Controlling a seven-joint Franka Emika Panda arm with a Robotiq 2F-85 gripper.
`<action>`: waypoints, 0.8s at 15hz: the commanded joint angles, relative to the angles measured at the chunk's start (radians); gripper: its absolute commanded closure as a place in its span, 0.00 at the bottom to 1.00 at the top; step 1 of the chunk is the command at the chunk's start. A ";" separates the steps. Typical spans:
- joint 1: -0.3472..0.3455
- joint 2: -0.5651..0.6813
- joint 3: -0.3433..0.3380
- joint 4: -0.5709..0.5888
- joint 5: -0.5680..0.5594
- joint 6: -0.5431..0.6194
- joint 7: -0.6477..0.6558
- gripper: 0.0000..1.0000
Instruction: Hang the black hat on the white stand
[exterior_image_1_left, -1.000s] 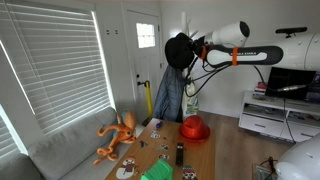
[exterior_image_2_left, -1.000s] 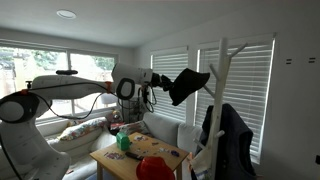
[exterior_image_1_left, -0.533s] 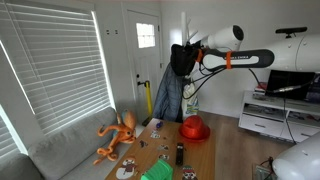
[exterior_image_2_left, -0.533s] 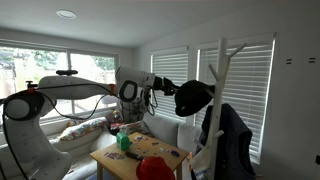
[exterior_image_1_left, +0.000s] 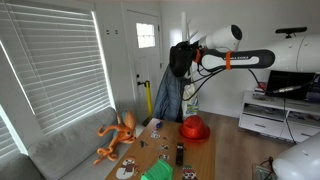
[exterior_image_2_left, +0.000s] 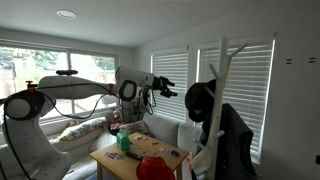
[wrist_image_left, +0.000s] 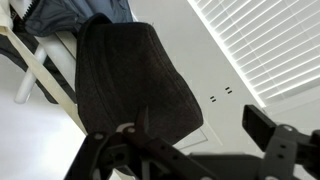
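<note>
The black hat (exterior_image_2_left: 200, 102) hangs on a side prong of the white stand (exterior_image_2_left: 222, 62), free of any grip. In an exterior view my gripper (exterior_image_2_left: 164, 88) stands open a short way off the hat, not touching it. From the other side, the black hat (exterior_image_1_left: 180, 60) shows right in front of my gripper (exterior_image_1_left: 194, 50). The wrist view looks at the black hat (wrist_image_left: 130, 85) draped over a white prong (wrist_image_left: 42, 68). Nothing sits between the open fingers of my gripper (wrist_image_left: 195, 135).
A long dark jacket (exterior_image_2_left: 232, 140) hangs lower on the stand and shows again as the jacket (exterior_image_1_left: 168, 95). A red hat (exterior_image_1_left: 194, 128) and small items lie on the low wooden table (exterior_image_1_left: 160, 150). An orange toy (exterior_image_1_left: 118, 135) sits on the sofa. Blinds cover the windows.
My gripper has opened and let go of the black hat. The hat has swung down from a tilted hold onto the stand's prong and hangs there; the gripper now stands apart from it.
</note>
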 joint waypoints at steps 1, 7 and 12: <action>0.055 -0.035 -0.028 -0.008 0.042 -0.092 -0.022 0.00; 0.144 -0.059 -0.098 -0.023 -0.076 -0.150 -0.018 0.00; 0.170 -0.035 -0.119 -0.005 -0.116 -0.143 -0.007 0.00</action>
